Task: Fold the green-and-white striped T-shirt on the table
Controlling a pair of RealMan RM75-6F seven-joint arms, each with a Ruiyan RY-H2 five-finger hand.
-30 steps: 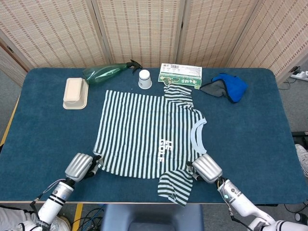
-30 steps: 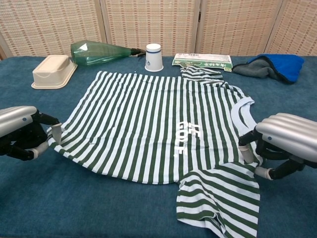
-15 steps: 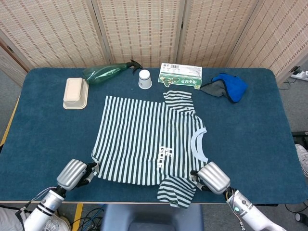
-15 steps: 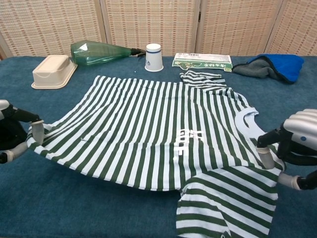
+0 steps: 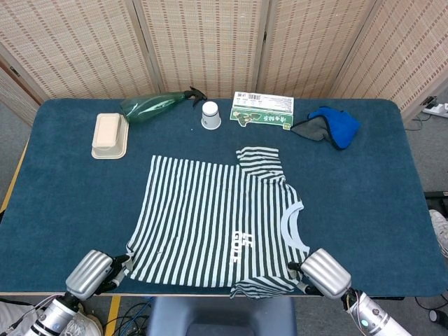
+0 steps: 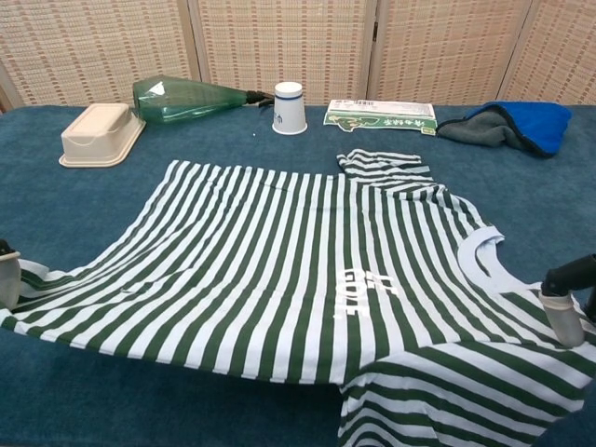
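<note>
Both hands hold the striped T-shirt (image 5: pixel 213 217) at the near edge of the table (image 5: pixel 364 203).

The T-shirt is spread out, its near side lifted off the table, front up, just on the near side of the paper cup (image 5: pixel 210 115), its collar toward the right. The left hand (image 5: pixel 91 274) pinches the shirt's near hem corner with curled fingers; the right hand (image 5: pixel 323 273) grips it near the shoulder and lower sleeve. Left of the cup lie a green spray bottle (image 5: pixel 150 106) and a beige container (image 5: pixel 110 134); right of it, a green-and-white box (image 5: pixel 263 109) and a blue cloth (image 5: pixel 329 126).
</note>
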